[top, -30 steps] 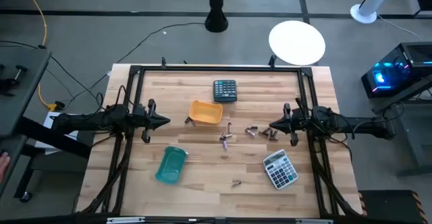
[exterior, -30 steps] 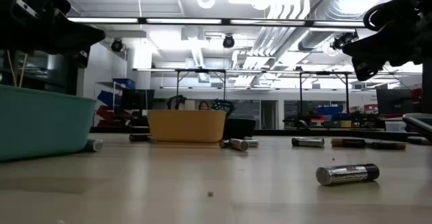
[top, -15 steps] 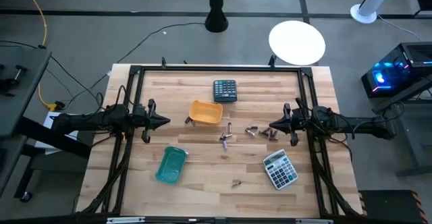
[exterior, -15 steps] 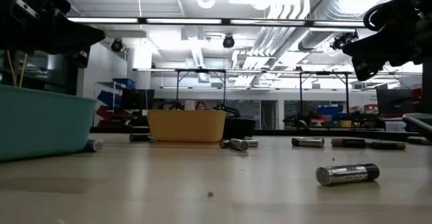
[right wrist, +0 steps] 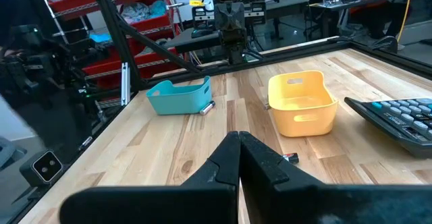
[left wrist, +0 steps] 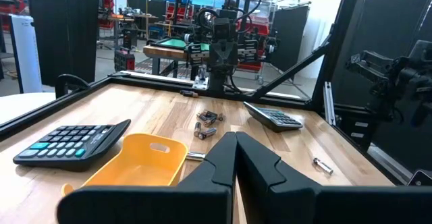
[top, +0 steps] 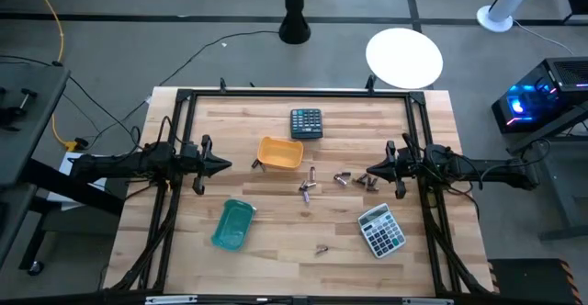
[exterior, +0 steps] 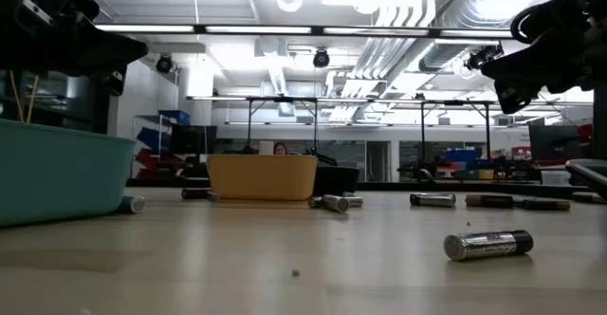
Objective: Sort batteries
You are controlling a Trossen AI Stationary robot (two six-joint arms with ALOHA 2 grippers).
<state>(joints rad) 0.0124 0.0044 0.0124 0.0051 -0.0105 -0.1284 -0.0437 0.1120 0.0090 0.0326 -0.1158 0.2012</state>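
The batteries lie loose on the wooden table: a few near the middle (top: 308,187), a cluster closer to the right arm (top: 354,180), and one alone toward the near edge (top: 322,248), which is also in the low view (exterior: 487,245). Another battery (right wrist: 206,106) lies against the teal bin's foot. My left gripper (top: 228,165) (left wrist: 235,143) hovers shut at the table's left side, pointing at the yellow bin. My right gripper (top: 369,170) (right wrist: 239,143) hovers shut at the right side, just beside the right cluster. Neither touches anything.
A yellow bin (top: 280,152) stands left of the middle and a teal bin (top: 233,224) nearer the near-left corner. One dark calculator (top: 307,122) lies toward the far edge, a grey one (top: 380,230) near the right. A black frame (top: 294,94) borders the table.
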